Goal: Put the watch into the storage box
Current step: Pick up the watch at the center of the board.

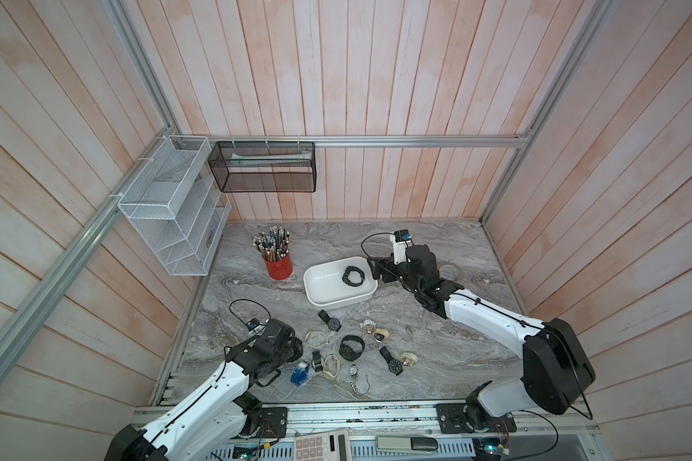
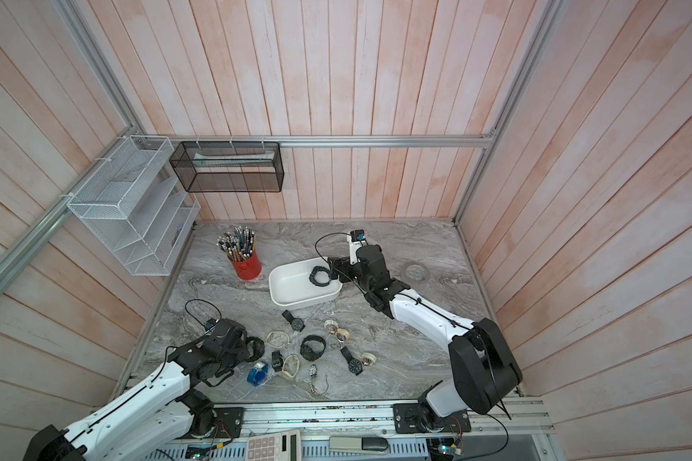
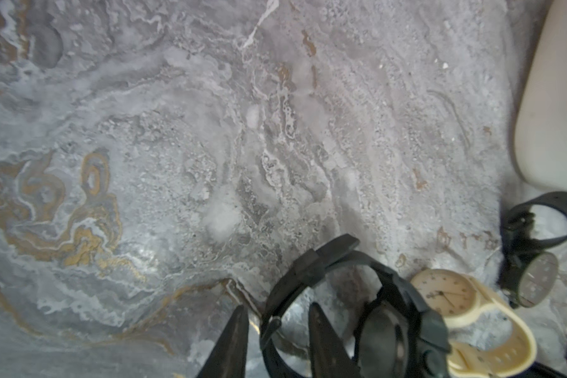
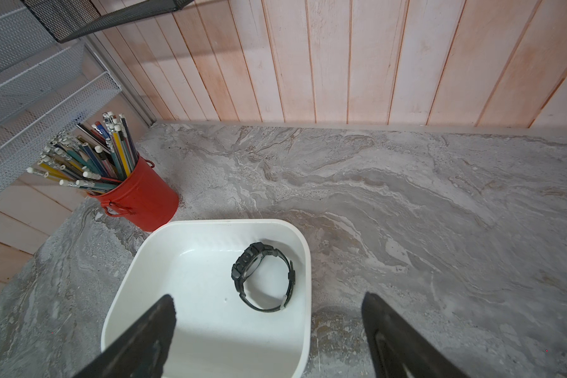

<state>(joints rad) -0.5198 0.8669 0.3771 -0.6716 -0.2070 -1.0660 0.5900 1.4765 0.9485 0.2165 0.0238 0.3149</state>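
1. The table (image 1: 456,351) is gray marble.
2. The right arm (image 1: 496,323) reaches from 5 o'clock up to the middle of the table. The left arm (image 1: 208,403) comes in from 7 o'clock.
3. A white basket (image 1: 168,215) and a black basket (image 1: 262,167) hang on the walls by the 11 o'clock corner.
4. The white box (image 1: 336,300) sits near the middle of the table, a bit toward 12 o'clock.
5. A red cup (image 1: 280,269) full of pencils (image 1: 272,241) stands at 10 o'clock from the box, near it but not touching.
6. The right gripper (image 4: 269,295) hangs at the 3 o'clock end of the box. Its fingers are spread wide with nothing held. One finger is over the box, one over the table.
7. The left gripper (image 3: 277,307) is low at 7 o'clock from the box. Its fingers are a little way apart. One is inside the strap loop of the watch (image 3: 383,337) and one is outside, so the strap runs between them. A thin gap shows on each side, so it is not pinching yet.
8. The watch is black and sits on the table, not in the box.
9. A boxed watch (image 4: 246,265), black too, lies in the 2 o'clock corner of the box.
10. A cream watch (image 3: 445,293) lies just beside the watch at 3 o'clock, and a blue watch (image 1: 300,373) is near at 6 o'clock.
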